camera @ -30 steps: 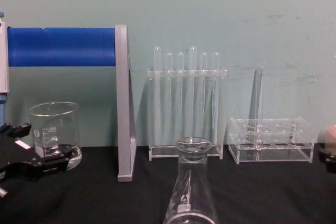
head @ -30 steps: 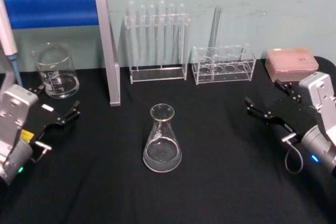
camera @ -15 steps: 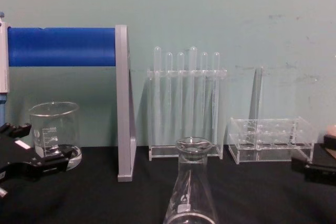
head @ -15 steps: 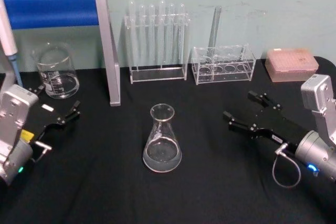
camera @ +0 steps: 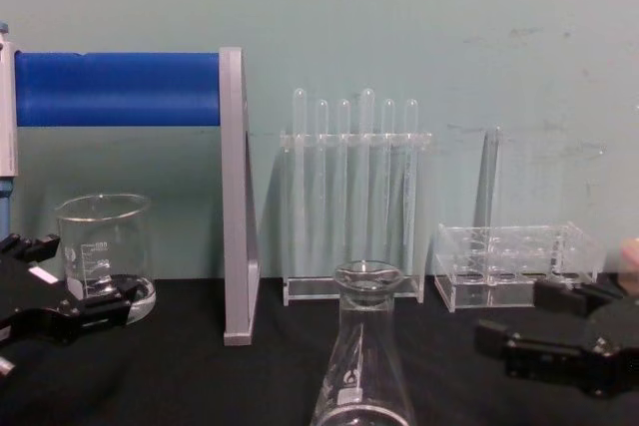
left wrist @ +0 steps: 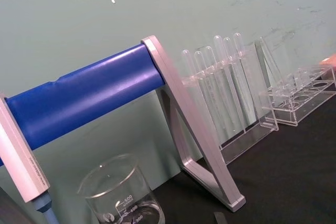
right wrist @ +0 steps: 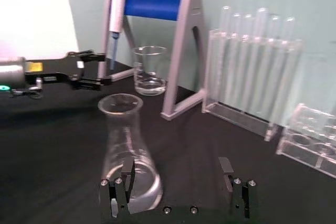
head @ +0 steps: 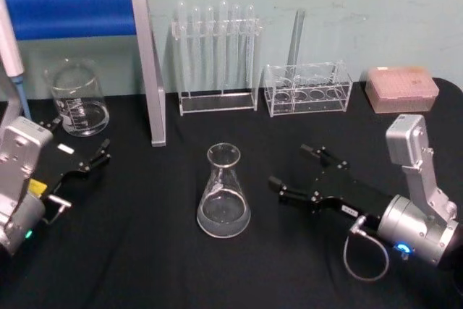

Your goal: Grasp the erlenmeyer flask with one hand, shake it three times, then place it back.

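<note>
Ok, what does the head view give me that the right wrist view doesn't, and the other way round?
Head: the pink tip box, and the open right pincer apart from the erlenmeyer flask. Right wrist: the flask lined up with one finger, not centred between them. Both: flask, beaker, left pincer parked by the beaker.

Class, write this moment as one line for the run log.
right end effector: open, right of erlenmeyer flask, not touching | erlenmeyer flask: upright, ungrasped | left end effector: open, parked by beaker

On the worktop (head: 145, 258), the tube rack (head: 217, 59) stands behind the flask (head: 223, 193). The beaker (head: 76, 99) is back left of the flask, and the right gripper (head: 289, 166) is near on its right.
</note>
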Tool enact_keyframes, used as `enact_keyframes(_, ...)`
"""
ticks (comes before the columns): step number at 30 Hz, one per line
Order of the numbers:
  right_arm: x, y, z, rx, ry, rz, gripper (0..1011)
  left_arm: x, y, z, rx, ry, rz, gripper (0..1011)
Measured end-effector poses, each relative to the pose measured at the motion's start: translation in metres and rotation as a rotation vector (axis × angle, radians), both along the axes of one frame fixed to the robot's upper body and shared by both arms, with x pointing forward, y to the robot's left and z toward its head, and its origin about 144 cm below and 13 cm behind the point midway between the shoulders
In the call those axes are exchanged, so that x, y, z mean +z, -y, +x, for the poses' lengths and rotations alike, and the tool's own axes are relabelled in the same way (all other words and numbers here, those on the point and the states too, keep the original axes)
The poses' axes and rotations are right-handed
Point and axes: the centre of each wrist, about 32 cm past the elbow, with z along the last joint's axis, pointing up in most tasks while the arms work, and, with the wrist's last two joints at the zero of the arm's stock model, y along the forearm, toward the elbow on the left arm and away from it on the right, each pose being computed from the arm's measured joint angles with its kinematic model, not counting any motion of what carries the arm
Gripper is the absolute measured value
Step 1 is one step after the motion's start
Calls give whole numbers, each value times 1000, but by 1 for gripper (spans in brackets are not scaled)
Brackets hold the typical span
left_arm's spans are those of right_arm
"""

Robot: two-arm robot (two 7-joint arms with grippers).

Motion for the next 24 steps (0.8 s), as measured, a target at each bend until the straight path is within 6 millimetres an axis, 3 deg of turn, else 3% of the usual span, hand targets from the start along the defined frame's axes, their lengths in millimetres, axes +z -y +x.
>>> enact_keyframes(24,-3,-37,5,123,-30,28,1000,0,0,0,0,0,0,1001)
